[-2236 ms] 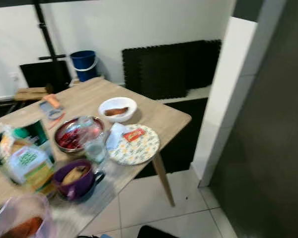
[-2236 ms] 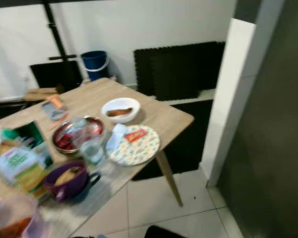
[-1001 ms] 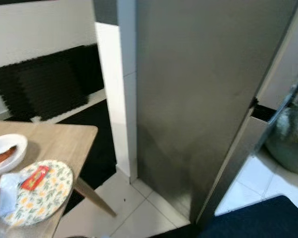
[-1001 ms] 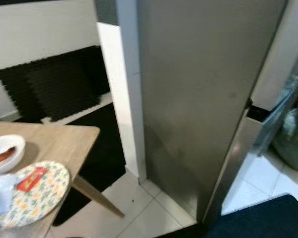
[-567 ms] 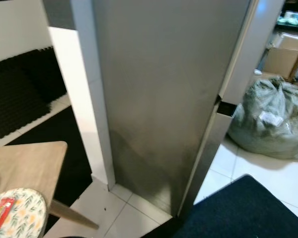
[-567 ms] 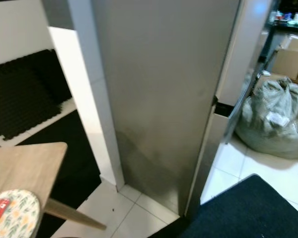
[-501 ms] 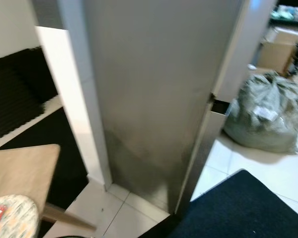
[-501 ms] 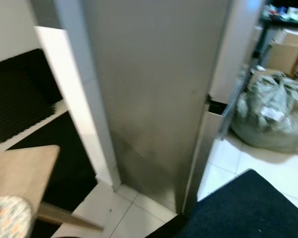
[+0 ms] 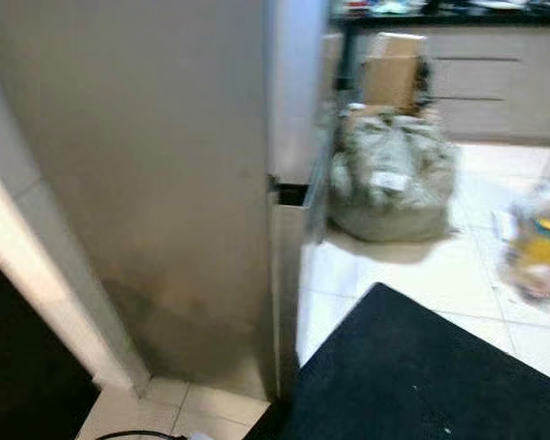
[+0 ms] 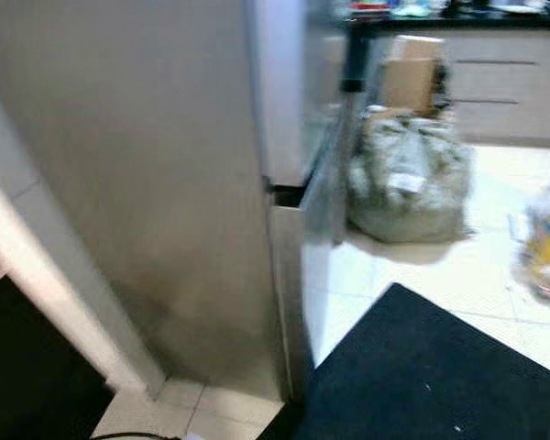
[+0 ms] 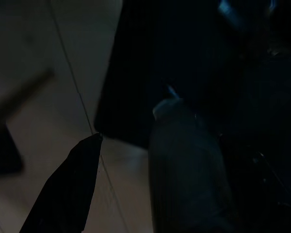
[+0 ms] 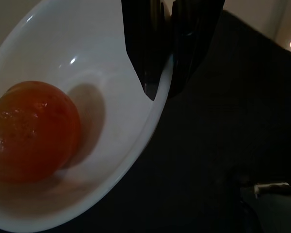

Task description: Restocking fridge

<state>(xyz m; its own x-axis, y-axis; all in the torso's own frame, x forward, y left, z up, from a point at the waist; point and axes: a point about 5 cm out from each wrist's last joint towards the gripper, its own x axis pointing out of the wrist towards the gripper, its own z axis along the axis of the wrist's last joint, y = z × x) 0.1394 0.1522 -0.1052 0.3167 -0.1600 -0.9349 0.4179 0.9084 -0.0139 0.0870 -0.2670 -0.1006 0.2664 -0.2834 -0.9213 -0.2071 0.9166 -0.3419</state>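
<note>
The steel fridge stands close before me, its grey side on the left and its front edge near the middle. In the right wrist view my right gripper is shut on the rim of a white bowl. A round orange-red tomato lies in that bowl. The left wrist view is very dark: one black finger of my left gripper hangs over pale floor tiles and a dark mat.
A dark mat covers the floor in front of the fridge. Beyond it lie a stuffed grey-green bag, a cardboard box and low cabinets. A blurred yellow item sits at the right. A white pillar flanks the fridge's left.
The view has swung right: the wooden table and its plates have left the picture, and the fridge's front edge, the mat and the kitchen floor have come in.
</note>
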